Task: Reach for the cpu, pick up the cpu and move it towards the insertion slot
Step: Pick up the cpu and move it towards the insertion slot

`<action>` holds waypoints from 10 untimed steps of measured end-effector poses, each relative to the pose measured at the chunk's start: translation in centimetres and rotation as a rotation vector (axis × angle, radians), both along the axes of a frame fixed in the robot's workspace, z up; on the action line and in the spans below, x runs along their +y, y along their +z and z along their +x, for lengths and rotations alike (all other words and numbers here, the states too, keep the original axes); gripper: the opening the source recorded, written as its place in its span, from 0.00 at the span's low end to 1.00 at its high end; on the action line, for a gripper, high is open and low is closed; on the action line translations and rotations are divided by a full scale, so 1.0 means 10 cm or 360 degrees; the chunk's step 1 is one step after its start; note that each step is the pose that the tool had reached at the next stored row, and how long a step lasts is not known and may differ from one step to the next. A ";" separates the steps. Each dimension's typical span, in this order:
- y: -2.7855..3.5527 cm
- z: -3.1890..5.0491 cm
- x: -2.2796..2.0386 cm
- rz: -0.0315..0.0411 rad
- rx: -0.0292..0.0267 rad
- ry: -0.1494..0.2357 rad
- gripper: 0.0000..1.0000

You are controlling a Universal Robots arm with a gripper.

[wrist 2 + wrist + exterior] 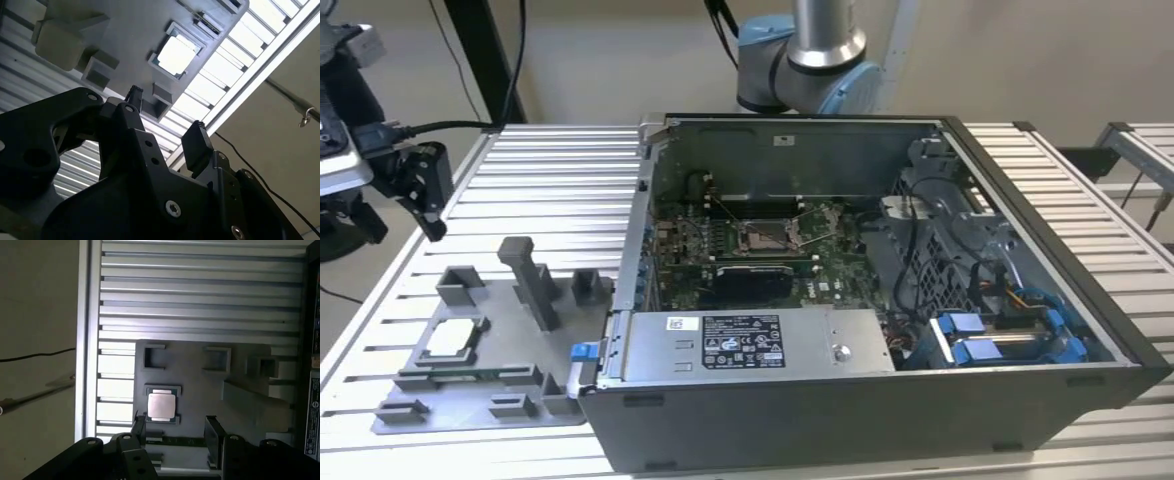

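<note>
Exterior view: my gripper [427,205] hangs above the worktop [547,170] at its edge on the exterior view's left, arm pitched down toward the grey fixture plate [494,395]. The cpu [450,340] lies flat in a pocket at that plate's outer edge, well apart from me. The insertion slot [767,235] is on the green board [821,285] inside the open case [854,420], behind the case wall.

Second wrist view: fingers [197,140] spread wide, nothing between them, touching nothing. The cpu [176,54] is out ahead of the tips. The worktop edge runs just beside the plate.

First wrist view: the cpu [161,406] lines up nearer one fingertip than the other. A tall post [255,402] stands on the plate's case side. Bare slats lie beyond the plate.
</note>
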State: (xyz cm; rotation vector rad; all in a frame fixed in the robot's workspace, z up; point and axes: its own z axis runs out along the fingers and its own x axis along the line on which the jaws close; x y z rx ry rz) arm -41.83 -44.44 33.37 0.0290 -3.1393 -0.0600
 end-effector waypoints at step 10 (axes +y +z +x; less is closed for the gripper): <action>-0.178 0.000 0.000 0.0000 -0.00001 -0.0001 1.00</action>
